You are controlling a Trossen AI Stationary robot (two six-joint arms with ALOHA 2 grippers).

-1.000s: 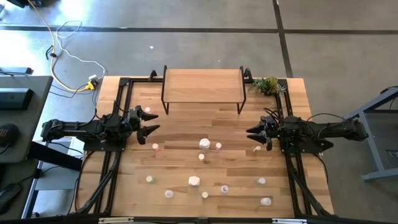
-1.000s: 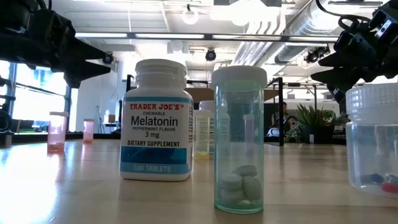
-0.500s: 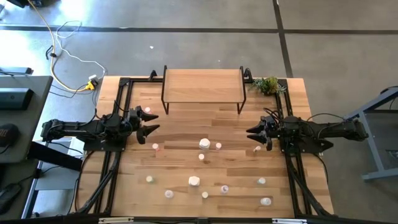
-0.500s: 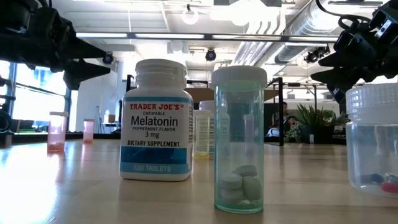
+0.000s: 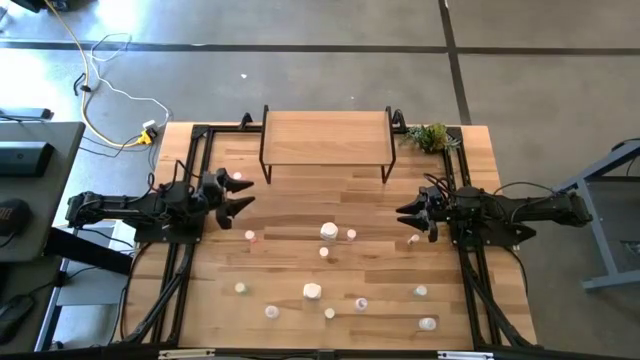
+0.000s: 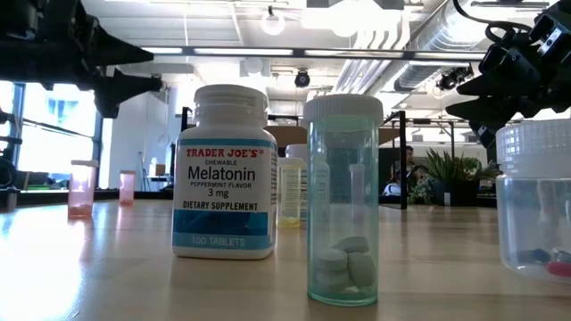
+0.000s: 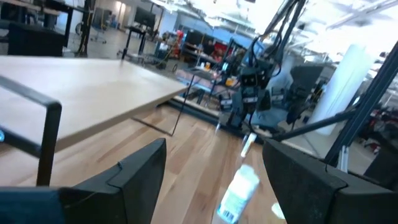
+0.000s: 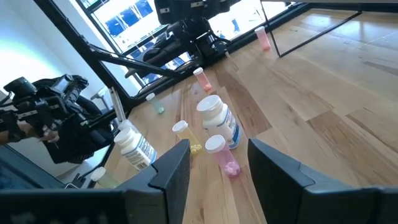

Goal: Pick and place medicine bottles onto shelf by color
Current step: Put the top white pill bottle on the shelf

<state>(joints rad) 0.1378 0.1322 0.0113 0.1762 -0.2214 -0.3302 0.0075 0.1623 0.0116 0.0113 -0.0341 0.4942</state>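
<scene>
Several small medicine bottles (image 5: 329, 231) stand scattered on the wooden tabletop between the arms and toward its near edge. In the low view the closest are a white labelled bottle (image 6: 225, 174) and a clear green vial (image 6: 343, 201). The shelf (image 5: 325, 140), a light-wood board on black legs, stands at the far middle with nothing on it. My left gripper (image 5: 243, 196) hovers open at the table's left, fingers pointing right. My right gripper (image 5: 407, 216) hovers open at the table's right, pointing left. Neither has anything between its fingers.
A small green plant (image 5: 430, 137) sits at the far right corner beside the shelf. Black frame rails (image 5: 190, 250) run along both sides of the table under the arms. A wide clear jar (image 6: 535, 205) stands near the front right. Bare wood lies between the shelf and the bottles.
My left gripper has tipped its fingertips upward and rolled a little without leaving its place; it stays open. The right arm and the bottles have kept still.
</scene>
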